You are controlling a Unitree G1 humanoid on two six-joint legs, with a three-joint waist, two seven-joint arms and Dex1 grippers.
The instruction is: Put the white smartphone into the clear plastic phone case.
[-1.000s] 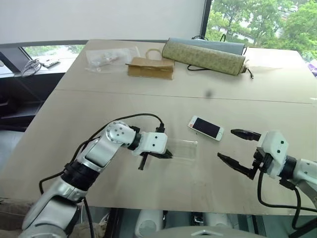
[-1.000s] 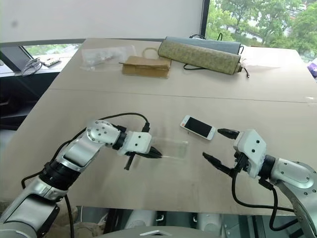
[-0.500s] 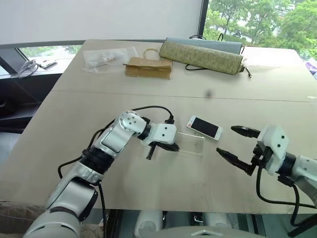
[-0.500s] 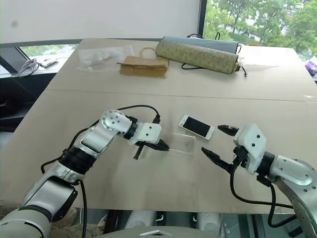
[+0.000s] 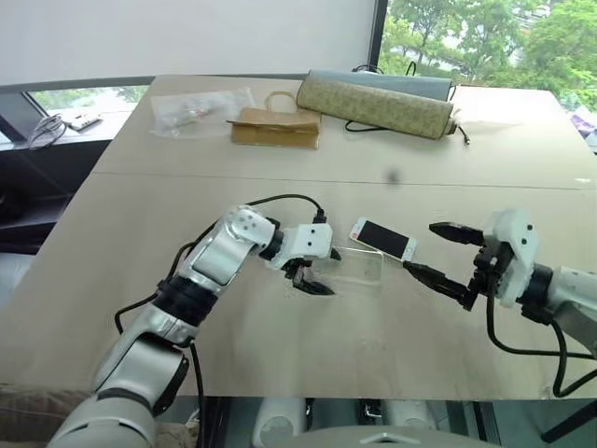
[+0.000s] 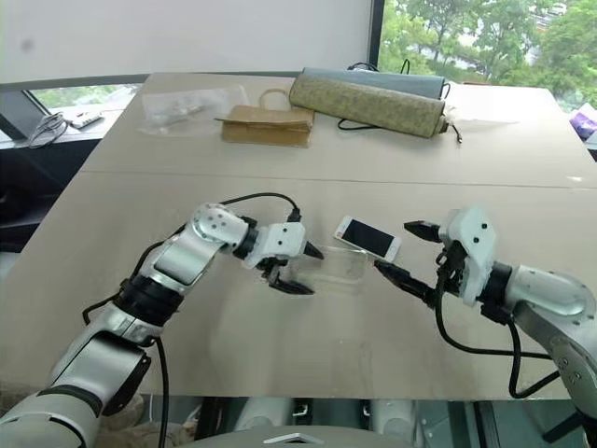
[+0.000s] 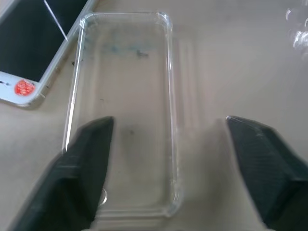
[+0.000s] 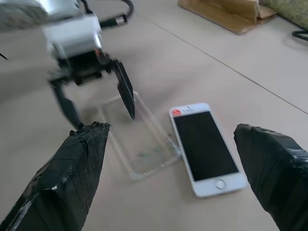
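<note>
Daylight from the windows behind falls across a wide pale tabletop (image 5: 140,201), with a brown paper bag (image 5: 275,128), a long fabric roll (image 5: 378,105) and a crinkled plastic bag (image 5: 198,107) well away at the far side. Around the middle of the near half the clear plastic phone case (image 7: 122,110) lies flat and open side up, and the white smartphone (image 8: 206,148) lies screen up just beside it, one corner touching or all but touching the case's rim.

The left tool (image 5: 312,271) hangs over the near end of the case with its two fingers spread wide, one over the case's corner and the other over bare wood; it holds nothing. The right tool (image 5: 436,254) is also spread wide and empty, pointing at the phone from the side, one fingertip close to the phone's near end.

My worry is how lightly the case sits. With nothing pinning it, any nudge from the phone or the right fingers could send that thin shell skating across the smooth wood, or swing it out of line. The phone is thin and flat too, so fingers closing on its edges may skid off or tip it. Since the two lie at an angle, the phone may land askew and catch on a rim.
</note>
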